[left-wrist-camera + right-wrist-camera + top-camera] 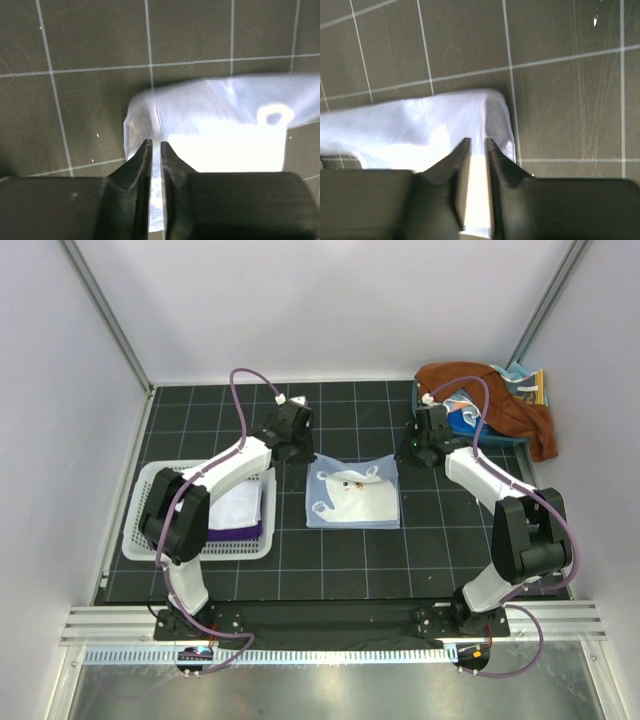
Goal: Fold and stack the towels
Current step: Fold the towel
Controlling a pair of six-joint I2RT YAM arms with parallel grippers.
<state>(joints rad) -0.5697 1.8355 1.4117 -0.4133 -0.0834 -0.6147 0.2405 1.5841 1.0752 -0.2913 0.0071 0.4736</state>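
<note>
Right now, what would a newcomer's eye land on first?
The light blue bear-face towel lies folded at the centre of the table, with the left end effector and right end effector at its far corners, jaws narrowly apart. A rust-brown towel is heaped in the far right corner, and a white basket on the left holds a white towel over a dark purple towel.

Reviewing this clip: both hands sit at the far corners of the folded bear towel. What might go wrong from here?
1. Cloth sits in the narrow gap of the left hand and of the right hand. If either pulls away with cloth snagged, the light blue towel may come unfolded.
2. The rust-brown towel lies heaped right beside the right hand and might get dragged along.
</note>
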